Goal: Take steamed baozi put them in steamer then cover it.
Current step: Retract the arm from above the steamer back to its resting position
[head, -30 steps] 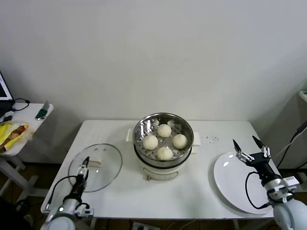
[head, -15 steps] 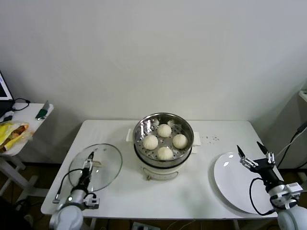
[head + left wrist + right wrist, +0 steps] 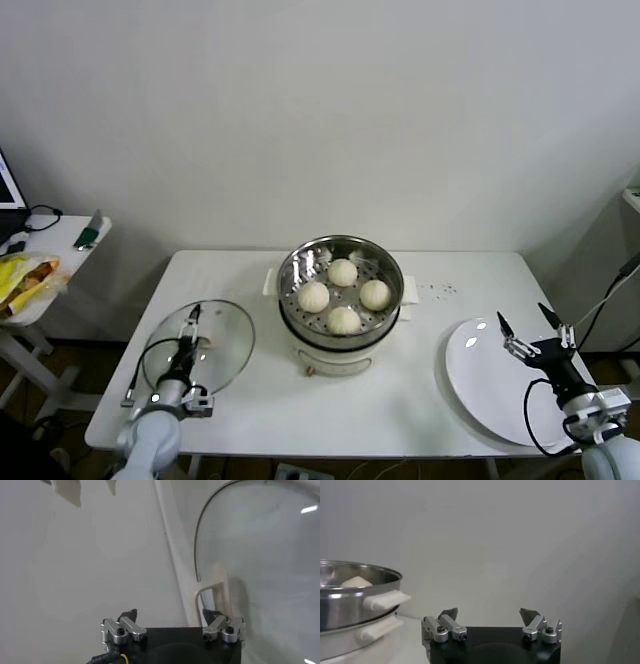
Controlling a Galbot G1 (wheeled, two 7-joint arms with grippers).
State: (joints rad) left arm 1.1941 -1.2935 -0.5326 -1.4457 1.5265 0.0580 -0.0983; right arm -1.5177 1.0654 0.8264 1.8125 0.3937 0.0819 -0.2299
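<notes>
White wall, white table (image 3: 420,400), side table (image 3: 45,262) off to the left with clutter. Steamer (image 3: 341,290) mid-table holds all four baozi (image 3: 344,320); loading looks done, covering is left. Cover (image 3: 222,340) lies flat at the table's left. Left gripper (image 3: 190,327) has moved in over it, fingers wide, holding nothing. Right gripper (image 3: 531,330) has pulled back over the plate (image 3: 480,385), open, empty.

The head camera looked forward and down from above — table (image 3: 420,400), steamer (image 3: 340,290) and cover (image 3: 215,350) all in frame. The left wrist camera sat close over the cover (image 3: 260,555); the right wrist camera faced level toward the steamer (image 3: 350,600) — shared with the head view.
</notes>
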